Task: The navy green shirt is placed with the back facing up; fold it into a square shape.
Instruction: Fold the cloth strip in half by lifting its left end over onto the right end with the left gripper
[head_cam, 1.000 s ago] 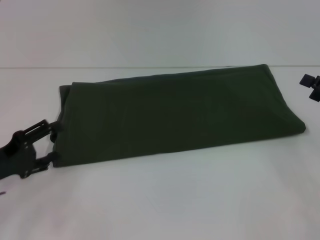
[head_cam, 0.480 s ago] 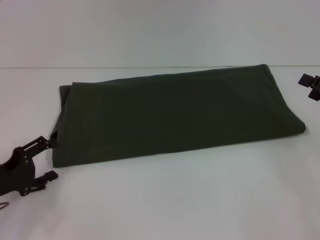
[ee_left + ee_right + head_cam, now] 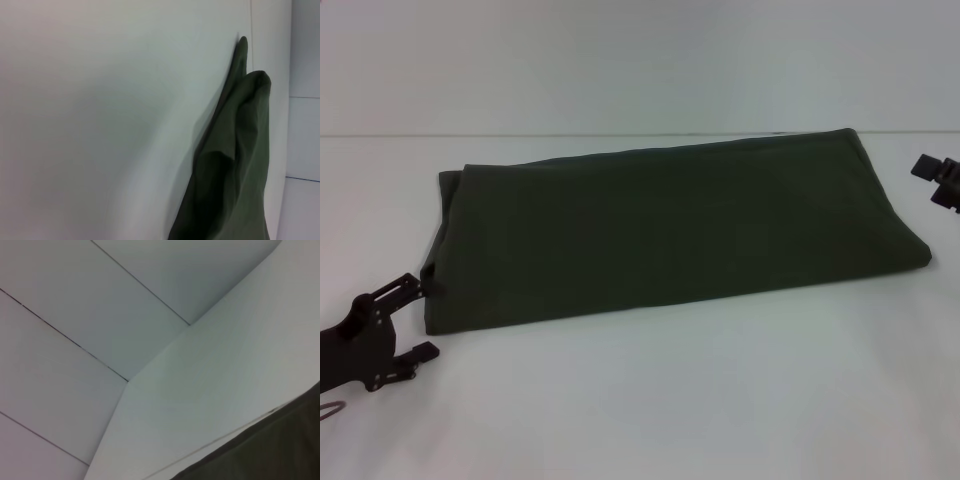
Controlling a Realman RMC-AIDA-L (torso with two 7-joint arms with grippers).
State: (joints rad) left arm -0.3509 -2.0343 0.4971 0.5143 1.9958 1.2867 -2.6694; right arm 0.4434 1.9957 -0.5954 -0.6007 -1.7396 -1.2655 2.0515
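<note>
The navy green shirt (image 3: 670, 225) lies flat on the white table as a long folded band, plain side up, running from left to right. My left gripper (image 3: 413, 321) is open just off the band's near left corner, its upper finger almost touching the cloth edge, nothing held. The left wrist view shows that end of the shirt (image 3: 235, 165) with its folded layers. My right gripper (image 3: 936, 182) hovers open beside the far right end, clear of the cloth. A dark corner of the shirt (image 3: 280, 450) shows in the right wrist view.
The white table (image 3: 670, 400) stretches in front of the shirt to the near edge. Its far edge (image 3: 400, 135) meets a pale wall just behind the shirt. No other objects show.
My left gripper has moved down beside the shirt's near left corner, leaving the cloth lying flat. The right gripper has shifted slightly. The shirt has not moved.
</note>
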